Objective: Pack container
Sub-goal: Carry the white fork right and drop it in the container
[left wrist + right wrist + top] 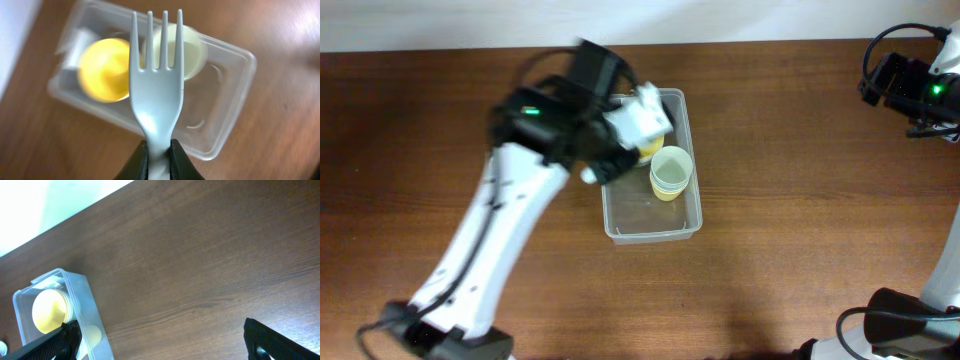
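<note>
— What sits closest to the left wrist camera?
— The left gripper (160, 152). Its 2 dark jaws are clamped on the handle of 1 fork (157, 90), which is smooth, glossy pale plastic with 4 tines.

— And behind the fork?
— The container (232, 117), 1 clear rectangular plastic tub with rounded corners and a rim. It lies on the table (285, 35), which is dark brown wood with a visible grain. The fork hangs over the container, its tines crossing the 2 round things inside.

— Which 2?
— 1 yellow bowl (102, 70) toward one short end of the container, and 1 pale cream cup (190, 47) just beside it, nearer the container's middle.

— Does anything block the view?
— From overhead, the blurred white left arm (500, 240) covers the container's far-left corner and most of the yellow bowl.

— And the other arm?
— The right gripper (162, 340) is well apart from the container, off to its right. Its 2 black fingers (280, 342) stand wide apart with wood and part of the container between them. In that wrist view, 1 finger hides a corner of the container.
</note>
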Controlling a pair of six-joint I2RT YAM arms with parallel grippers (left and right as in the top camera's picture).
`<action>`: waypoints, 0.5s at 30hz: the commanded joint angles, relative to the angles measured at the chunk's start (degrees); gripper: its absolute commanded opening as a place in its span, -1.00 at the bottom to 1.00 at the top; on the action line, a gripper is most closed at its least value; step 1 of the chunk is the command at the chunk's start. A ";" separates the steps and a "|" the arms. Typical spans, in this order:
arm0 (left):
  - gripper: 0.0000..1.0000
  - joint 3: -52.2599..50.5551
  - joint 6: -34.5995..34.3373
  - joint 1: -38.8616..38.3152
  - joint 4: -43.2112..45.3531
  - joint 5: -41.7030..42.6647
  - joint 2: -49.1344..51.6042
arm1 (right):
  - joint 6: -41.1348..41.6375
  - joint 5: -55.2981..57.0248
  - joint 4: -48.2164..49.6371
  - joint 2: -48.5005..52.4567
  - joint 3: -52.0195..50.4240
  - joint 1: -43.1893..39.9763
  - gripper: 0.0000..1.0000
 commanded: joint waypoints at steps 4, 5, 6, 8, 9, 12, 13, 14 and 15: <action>-0.97 -5.86 12.72 -6.43 0.52 0.02 7.69 | -0.39 -0.13 0.13 -0.55 0.76 -0.20 0.98; -0.97 -6.19 12.83 -6.60 0.90 0.02 8.66 | -0.39 -0.13 0.13 -0.55 0.76 -0.20 0.98; -0.97 -6.54 12.83 -6.67 1.36 0.00 10.32 | -0.39 -0.13 0.13 -0.55 0.76 -0.20 0.98; -0.97 -6.58 12.83 -6.67 1.25 0.02 12.41 | -0.39 -0.13 0.15 -0.55 0.76 -0.20 0.98; -0.97 -6.58 12.83 -6.67 1.27 0.00 13.40 | -0.39 -0.13 0.13 -0.55 0.76 -0.20 0.98; -0.95 -6.58 14.01 -6.67 1.68 0.00 16.44 | -0.39 -0.13 0.13 -0.55 0.76 -0.20 0.98; -0.93 -6.58 14.16 -6.67 1.90 -0.26 17.11 | -0.39 -0.13 0.13 -0.55 0.76 -0.20 0.98; -0.84 -6.58 14.14 -6.67 2.32 -0.48 17.73 | -0.39 -0.13 0.13 -0.55 0.76 -0.20 0.98; -0.76 -6.58 14.12 -6.67 2.36 -0.46 17.79 | -0.39 -0.13 0.13 -0.55 0.76 -0.20 0.98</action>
